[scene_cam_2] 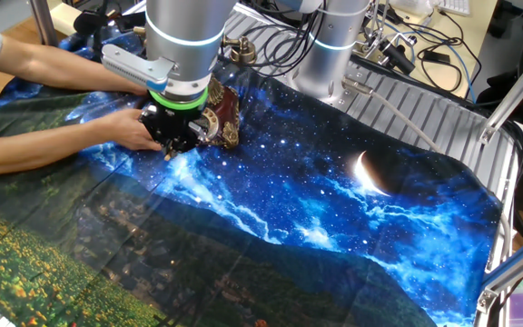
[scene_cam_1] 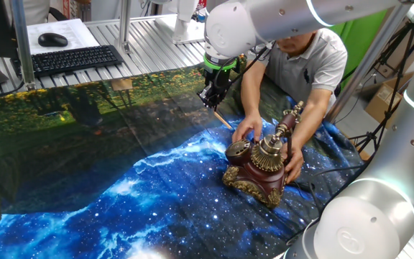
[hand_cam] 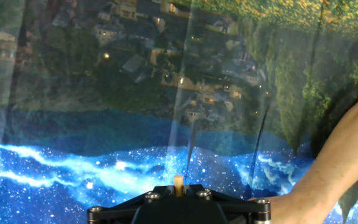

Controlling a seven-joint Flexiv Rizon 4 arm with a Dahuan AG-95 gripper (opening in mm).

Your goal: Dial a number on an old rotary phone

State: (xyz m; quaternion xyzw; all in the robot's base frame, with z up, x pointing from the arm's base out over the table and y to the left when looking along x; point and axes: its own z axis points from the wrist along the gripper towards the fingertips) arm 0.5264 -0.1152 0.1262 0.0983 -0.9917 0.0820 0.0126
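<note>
Old rotary phone (scene_cam_1: 259, 167), dark red-brown with ornate gold base trim, brass dial and red-and-gold handset on its cradle, standing on the starry blue printed cloth (scene_cam_1: 121, 194) and steadied by a person's two hands (scene_cam_1: 244, 132). Gripper (scene_cam_1: 210, 98) hanging above the cloth, just up and left of the phone, a slim wooden stick (scene_cam_1: 221, 119) slanting down from it toward the dial; stick apparently pinched in closed fingers. Best handled by waiting for the hands to clear, then seating the stick tip squarely in one finger hole before sweeping round.

From the other fixed view, phone mostly hidden behind the gripper (scene_cam_2: 175, 136); hand (scene_cam_2: 134, 129) beside it.

From the hand view, pale stick end (hand_cam: 178, 182) above the black gripper body; fingers unseen, phone out of shot, forearm (hand_cam: 334, 168) at right.

No readable writing or brands anywhere.
</note>
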